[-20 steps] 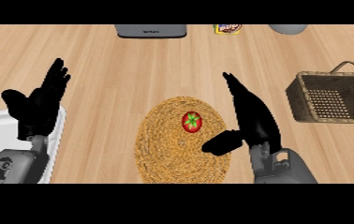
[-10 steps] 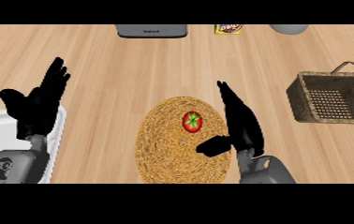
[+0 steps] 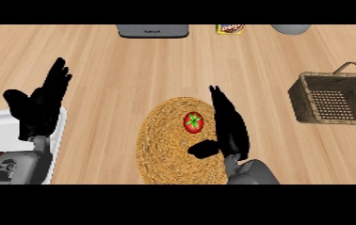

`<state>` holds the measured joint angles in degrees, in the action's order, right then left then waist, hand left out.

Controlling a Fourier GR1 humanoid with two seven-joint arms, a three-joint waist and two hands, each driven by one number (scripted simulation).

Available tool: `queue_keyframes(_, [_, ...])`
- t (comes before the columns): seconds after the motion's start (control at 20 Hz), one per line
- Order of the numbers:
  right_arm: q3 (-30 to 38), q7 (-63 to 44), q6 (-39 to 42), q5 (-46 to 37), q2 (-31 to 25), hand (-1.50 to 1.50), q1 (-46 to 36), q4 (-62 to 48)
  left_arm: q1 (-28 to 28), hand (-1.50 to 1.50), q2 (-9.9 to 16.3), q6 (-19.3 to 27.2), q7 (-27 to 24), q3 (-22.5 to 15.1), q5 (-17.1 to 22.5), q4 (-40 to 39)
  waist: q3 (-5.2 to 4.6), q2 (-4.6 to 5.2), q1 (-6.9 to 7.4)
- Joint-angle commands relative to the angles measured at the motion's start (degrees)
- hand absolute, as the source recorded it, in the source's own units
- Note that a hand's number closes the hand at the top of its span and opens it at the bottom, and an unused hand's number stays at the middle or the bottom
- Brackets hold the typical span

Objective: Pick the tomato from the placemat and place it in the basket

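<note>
My right hand [image 3: 230,127] is over the right side of the mat [image 3: 170,158], the round woven one nearest me. Its fingers are straight and pressed together, pointing away from me, and the thumb sticks out to the left over the weave. It holds nothing. The tomato [image 3: 193,122] lies on the mat just left of those fingers, red with a green star on top; I cannot tell whether my fingers touch it or only stand beside it. The thumb is a little nearer to me than the tomato and apart from it.

My left hand [image 3: 40,104] rests at the left edge, fingers up and slightly spread, thumb out to the left, nothing in it. Under it is a white thing [image 3: 59,134] that runs along the edge of the counter [image 3: 139,73], and I cannot say what it is.

The basket [image 3: 327,97] is off to the right, well apart from the mat, dark wicker with a handle at its far side and open at the top.

Farthest off, along the far edge, stand a grey appliance [image 3: 153,30], a small yellow packet [image 3: 230,29] and a grey bowl [image 3: 290,29], all cut off by the edge.
</note>
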<state>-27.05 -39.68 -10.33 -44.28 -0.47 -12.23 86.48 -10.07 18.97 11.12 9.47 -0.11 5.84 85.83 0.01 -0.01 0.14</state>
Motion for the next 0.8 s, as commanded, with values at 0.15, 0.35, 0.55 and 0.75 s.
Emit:
queue_keyframes(0.15, [-1.64,-0.95,-0.1,-1.02,0.44,-1.5,1.85,3.16,1.09,0.0,-3.39,0.12,1.0,0.65,-3.59,2.79,-0.01,-0.05,-0.11])
queue_keyframes(0.35, [0.44,1.99,-3.12,2.41,0.46,-1.5,-3.6,-5.67,2.64,0.0,-0.14,-5.61,0.24,5.16,-0.33,3.08,0.0,-0.01,0.19])
queue_keyframes(0.55, [-1.16,6.11,-7.81,1.53,0.46,-1.5,0.18,-10.66,0.83,0.0,-2.53,-4.0,0.39,4.8,-2.88,1.23,0.0,0.01,0.06])
queue_keyframes(0.75, [-2.01,2.08,-9.82,0.73,0.46,-1.5,-4.34,-16.28,2.47,0.0,-4.95,-3.36,1.37,2.71,-4.71,4.08,0.0,0.02,0.26])
